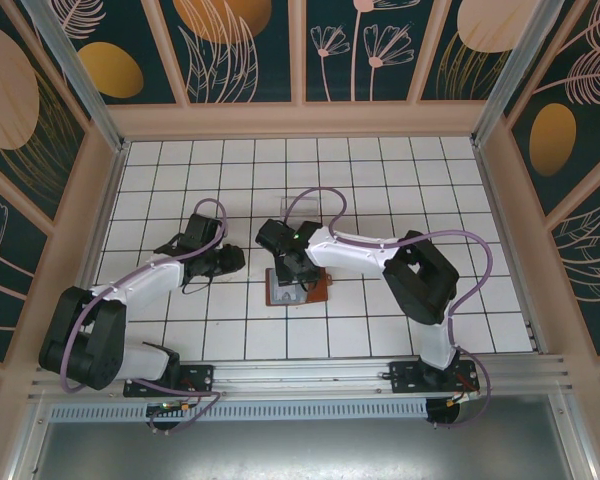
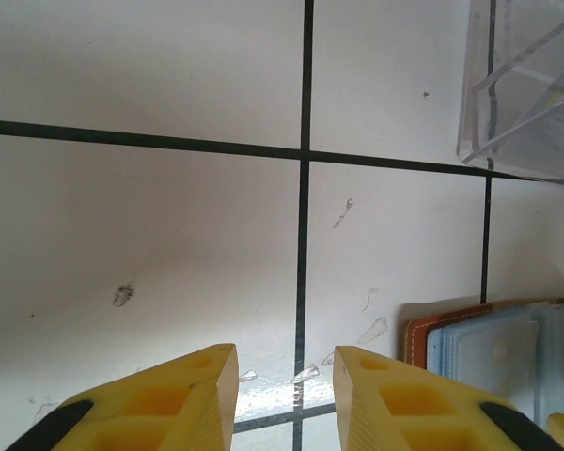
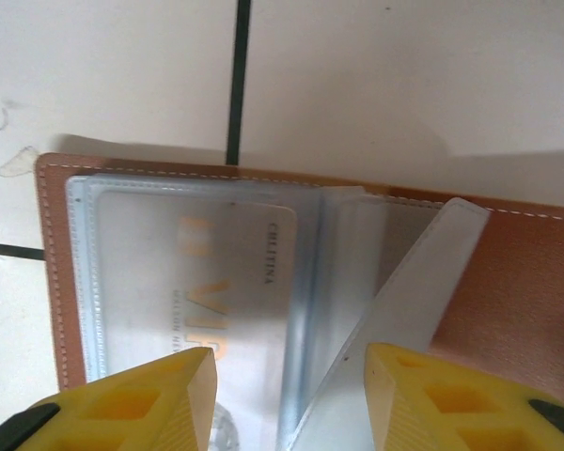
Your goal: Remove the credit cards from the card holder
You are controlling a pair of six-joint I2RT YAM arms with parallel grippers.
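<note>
white tiled table [image 1: 400,190] | card holder [image 3: 522,282] lies unfolded under your right gripper [image 3: 291,371], fingers apart, nothing pinched | step: pale VIP card [image 3: 197,272], sleeved between them, probably needs an edge pinch | left gripper [image 2: 284,371] spread too, empty, holder just right of it

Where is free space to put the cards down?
Free: the table beyond the acrylic stand, and its near tiles before the card holder. Crowded: the centre, around the left end effector and right end effector.

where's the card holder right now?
The card holder lies open mid-frame in the top view, under the right gripper, just nearer than the clear acrylic stand; its corner shows lower right in the left wrist view.
</note>
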